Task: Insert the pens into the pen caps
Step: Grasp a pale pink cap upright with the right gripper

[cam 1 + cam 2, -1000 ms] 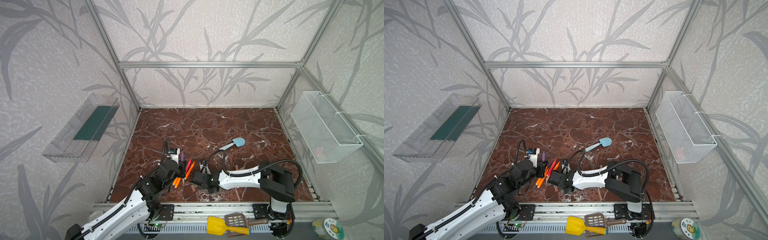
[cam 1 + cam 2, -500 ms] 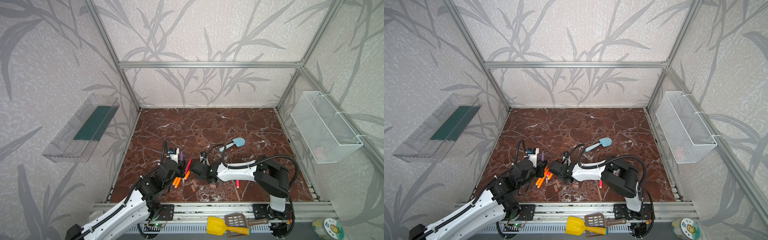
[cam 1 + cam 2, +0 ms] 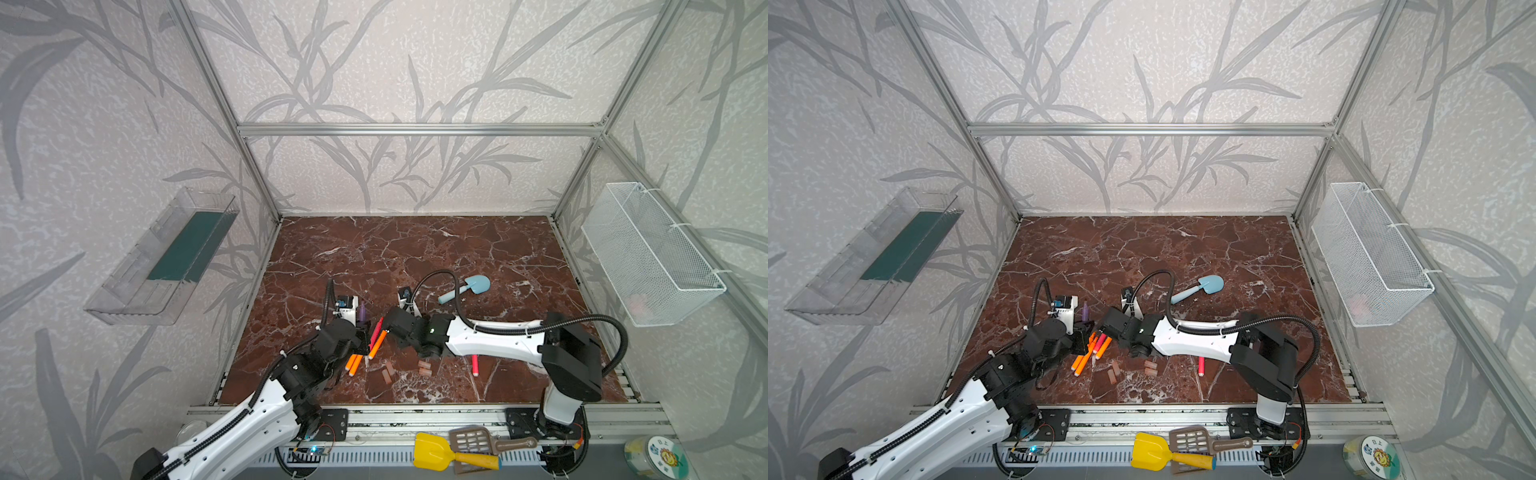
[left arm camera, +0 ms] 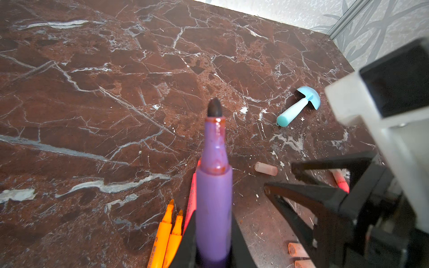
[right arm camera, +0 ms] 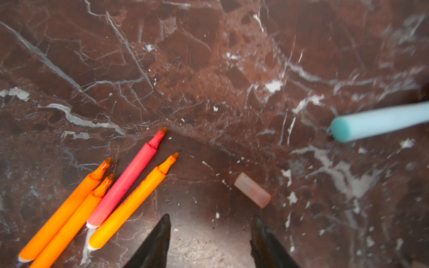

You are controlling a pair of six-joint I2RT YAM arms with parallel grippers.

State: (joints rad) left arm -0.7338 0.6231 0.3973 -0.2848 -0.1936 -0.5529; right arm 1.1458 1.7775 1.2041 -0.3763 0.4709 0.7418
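The left gripper [image 4: 213, 229] is clamped on the purple pen [image 4: 214, 185]. The pen sticks out past the fingers with its dark tip bare, pointing over the table [image 3: 415, 249] and off its surface.

The right gripper [image 5: 211, 218] has its jaws apart with nothing between them. It hangs low over the table, on the left of the shovel [image 3: 465, 289] and nearer the front rail than it.

3 orange pens [image 5: 130, 201] and 1 red pen [image 5: 125, 181] lie flat in a close bunch, further left of the shovel than the right gripper. All 4 are uncapped, their tips pointing the same way. In the right wrist view their white ends lie just beside 1 fingertip. It does not touch them.

1 cap [image 5: 252, 190] lies alone on its side, between the bunch and the shovel's handle and just beyond the open jaws, touching neither.

Other caps lie in 2 small groups, [image 3: 387, 374] and [image 3: 424, 368], well nearer the front rail than the shovel and apart from the pens.

A 2nd red pen [image 3: 474, 365] lies alone, straight toward the front rail from the shovel, partly under the right arm. Whether it wears a cap cannot be told.
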